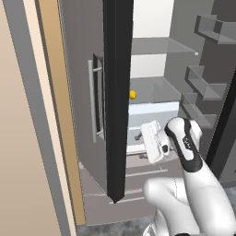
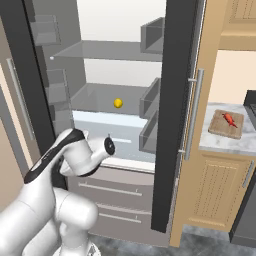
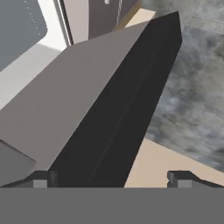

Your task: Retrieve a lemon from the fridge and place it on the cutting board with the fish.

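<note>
Near the middle of the fridge [image 2: 170, 100] shelf's front edge sits the lemon [image 2: 118, 103]; my gripper [image 3: 111, 179], jaws apart and empty, faces the door edge.

Tan wooden cabinet [image 2: 217, 187] right of the appliance, marble countertop [image 2: 220, 142] above it, upper cabinet [image 2: 240, 22] overhead, mottled grey floor [image 3: 197, 96] below.

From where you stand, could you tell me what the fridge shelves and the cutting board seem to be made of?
The fridge shelves look like clear glass: thin, see-through grey panes. The cutting board looks like matte wood: flat brown with faint grain, though the rendering leaves that open.
</note>
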